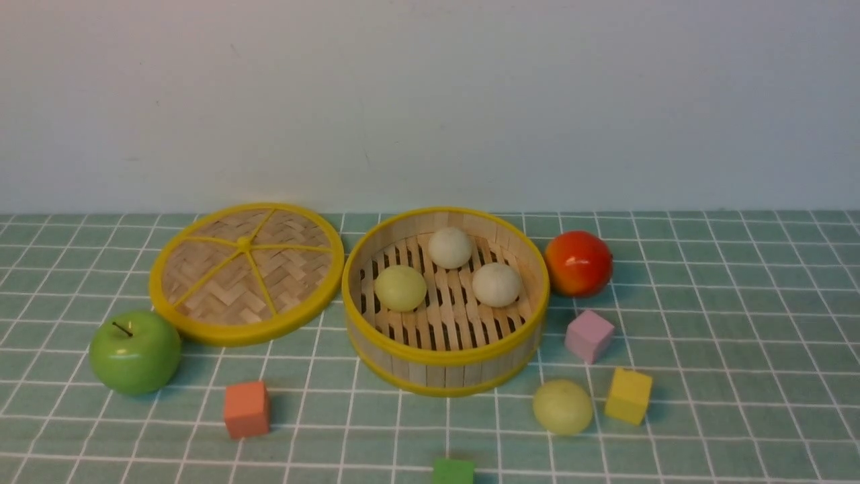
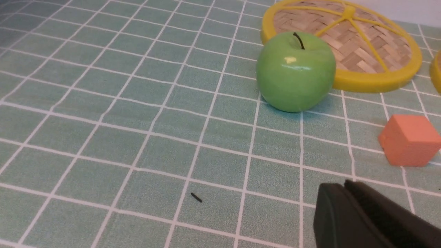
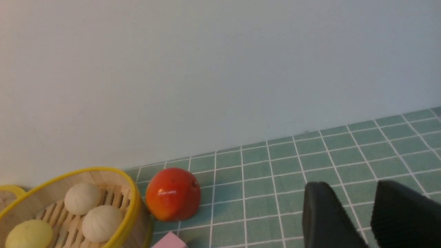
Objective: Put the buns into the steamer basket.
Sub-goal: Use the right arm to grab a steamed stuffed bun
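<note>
Nearest, the left gripper (image 2: pixel 344 186) has its fingers pressed together on nothing, and the right gripper (image 3: pixel 354 186) is spread and empty. One small matte pale yellow-green bun (image 1: pixel 563 407) lies on the green-tiled bench (image 1: pixel 739 403), just beside a yellow cube (image 1: pixel 629 396) (a tight neighbour for fingers). Fetching it looks like the step in hand, likely for the right gripper. Beyond, the round bamboo steamer basket with yellow rims (image 1: pixel 443 370) holds a second yellow-green bun (image 1: pixel 400 288), an off-white bun (image 1: pixel 496 284) and, farthest, another off-white bun (image 1: pixel 450 247).

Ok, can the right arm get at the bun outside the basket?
Probably yes. That bun lies on the cloth on the right, nothing over it, and the right pincer is open. The yellow cube sits close beside it, so that side looks tight.
</note>
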